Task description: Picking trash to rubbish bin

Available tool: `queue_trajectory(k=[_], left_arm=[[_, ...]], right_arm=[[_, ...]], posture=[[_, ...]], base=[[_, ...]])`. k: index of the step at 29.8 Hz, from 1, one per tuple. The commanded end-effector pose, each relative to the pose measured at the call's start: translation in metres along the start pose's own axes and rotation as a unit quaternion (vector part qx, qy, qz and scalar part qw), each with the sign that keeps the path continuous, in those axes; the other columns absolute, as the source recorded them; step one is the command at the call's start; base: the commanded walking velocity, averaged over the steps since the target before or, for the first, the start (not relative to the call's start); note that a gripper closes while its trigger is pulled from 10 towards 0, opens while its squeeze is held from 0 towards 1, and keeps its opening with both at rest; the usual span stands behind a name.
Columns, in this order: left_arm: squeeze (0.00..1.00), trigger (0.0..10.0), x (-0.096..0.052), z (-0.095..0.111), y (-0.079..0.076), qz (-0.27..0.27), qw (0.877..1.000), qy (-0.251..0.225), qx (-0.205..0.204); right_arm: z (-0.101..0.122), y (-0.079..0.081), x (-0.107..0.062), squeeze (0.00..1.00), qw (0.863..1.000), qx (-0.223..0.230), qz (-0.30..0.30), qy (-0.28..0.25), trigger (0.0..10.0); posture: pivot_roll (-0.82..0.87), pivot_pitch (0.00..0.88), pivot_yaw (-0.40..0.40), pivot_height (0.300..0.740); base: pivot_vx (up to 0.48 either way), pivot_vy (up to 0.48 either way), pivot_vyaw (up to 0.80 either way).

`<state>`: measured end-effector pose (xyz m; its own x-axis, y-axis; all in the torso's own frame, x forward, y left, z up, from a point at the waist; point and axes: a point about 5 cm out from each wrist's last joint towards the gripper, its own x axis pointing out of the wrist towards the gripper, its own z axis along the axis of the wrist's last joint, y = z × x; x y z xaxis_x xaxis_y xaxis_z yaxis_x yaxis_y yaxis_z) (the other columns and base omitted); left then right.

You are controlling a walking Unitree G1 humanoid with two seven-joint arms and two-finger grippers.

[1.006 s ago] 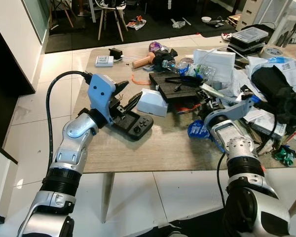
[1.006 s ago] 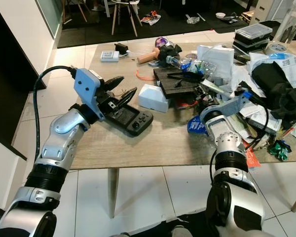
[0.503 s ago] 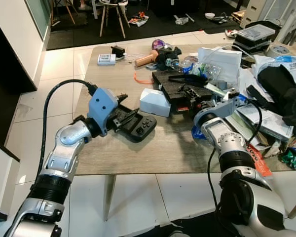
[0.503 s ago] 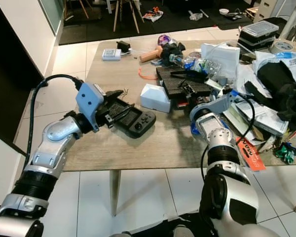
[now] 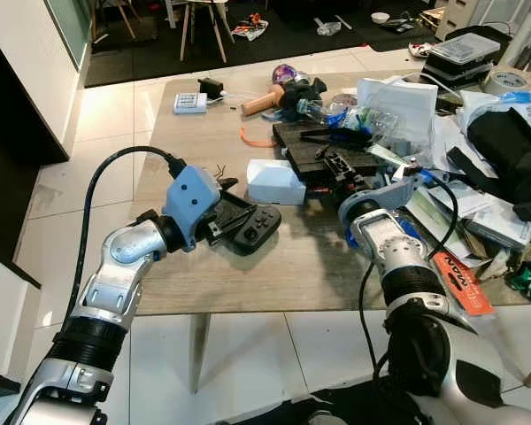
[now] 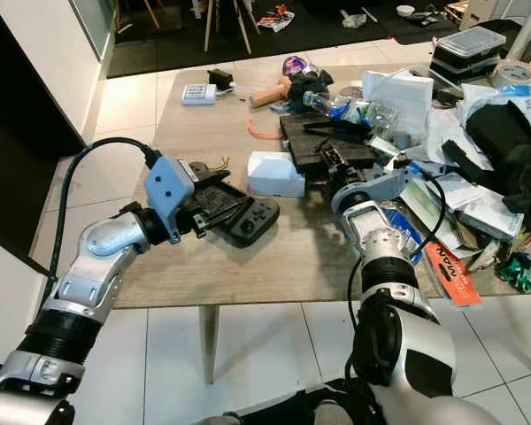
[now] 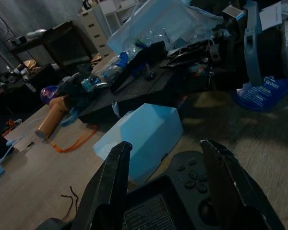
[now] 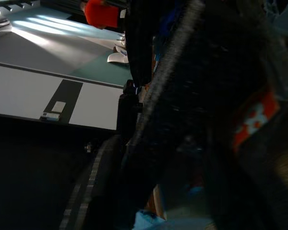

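Cluttered wooden table (image 5: 292,266) on white tiles; left gripper (image 7: 165,165) fingers spread over black controller (image 5: 248,223) (right's unclear)

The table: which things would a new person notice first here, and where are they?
The left gripper stands out first, its fingers open over a black game controller near the table's left front edge. A pale blue box sits just beyond it, and bags, bottles and papers crowd the table's right side around the right gripper.

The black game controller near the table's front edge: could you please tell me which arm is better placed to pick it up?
Left. The left gripper is open with its fingers either side of the black game controller; the right gripper is over among the dark clutter.
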<state>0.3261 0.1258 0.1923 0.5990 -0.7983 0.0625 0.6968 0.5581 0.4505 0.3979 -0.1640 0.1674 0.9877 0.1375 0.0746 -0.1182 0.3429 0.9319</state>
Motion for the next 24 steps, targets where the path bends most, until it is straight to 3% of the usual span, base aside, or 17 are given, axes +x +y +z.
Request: queue_trajectory(k=[1,13,24], left_arm=[[0.0,10.0,-0.005,-0.005,-0.004,-0.012,1.0,0.019,0.007],[0.0,10.0,0.0,-0.005,-0.007,-0.017,1.0,0.017,0.008],[0.0,10.0,0.003,-0.006,-0.014,-0.022,1.0,0.016,0.007]], right_arm=[[-0.001,0.003,0.001,0.0,1.0,0.003,0.009,-0.003,0.0],[0.0,0.007,0.002,0.0,1.0,-0.013,0.021,-0.012,0.0],[-0.017,0.013,-0.003,0.0,0.999,-0.006,0.053,0.003,0.0]], posture=[[0.03,0.16,0.066,0.74],[0.01,0.148,0.068,0.74],[0.0,0.153,0.056,0.74]], base=[[0.0,0.0,0.0],[0.0,0.0,0.0],[0.0,0.0,0.0]])
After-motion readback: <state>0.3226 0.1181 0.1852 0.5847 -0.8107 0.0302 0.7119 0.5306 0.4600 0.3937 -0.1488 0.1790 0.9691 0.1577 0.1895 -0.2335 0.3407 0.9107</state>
